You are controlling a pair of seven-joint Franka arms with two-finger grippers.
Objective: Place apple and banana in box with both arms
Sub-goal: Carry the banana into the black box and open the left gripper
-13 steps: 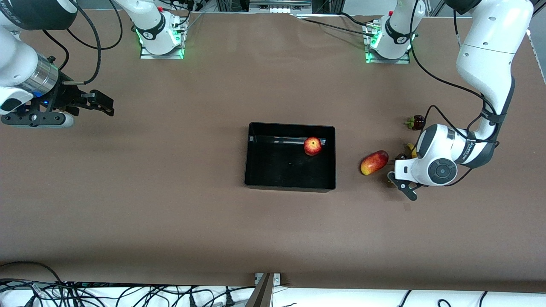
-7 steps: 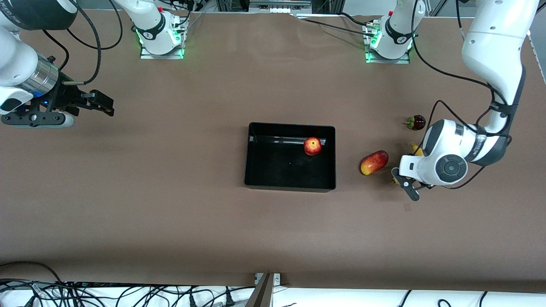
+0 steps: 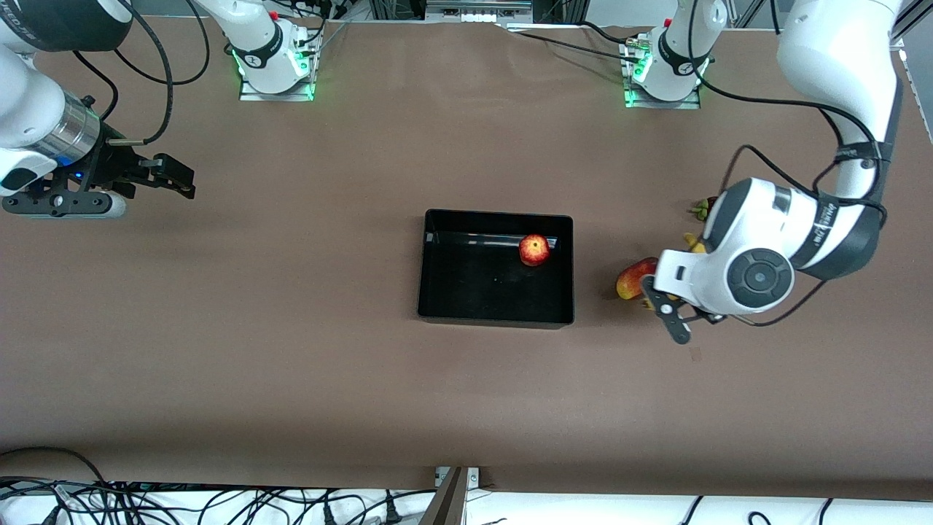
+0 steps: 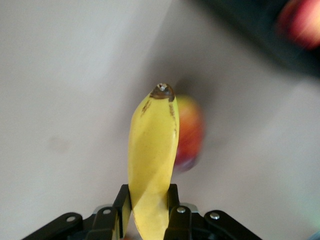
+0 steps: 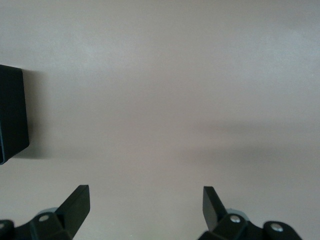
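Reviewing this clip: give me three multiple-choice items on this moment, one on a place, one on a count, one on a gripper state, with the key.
1. Where is the apple?
A. In the box
B. On the table beside the mango
C. In the right gripper

2. How many fruits lie in the box?
A. None
B. One
C. Two

3. What is the left gripper doing?
A. Hanging open
B. Gripping the banana
C. Gripping the mango

Key: 1 A, the apple sits inside the black walls. 2 B, only the apple is there. 3 B, its fingers clamp the banana, over the mango; the right gripper waits open.
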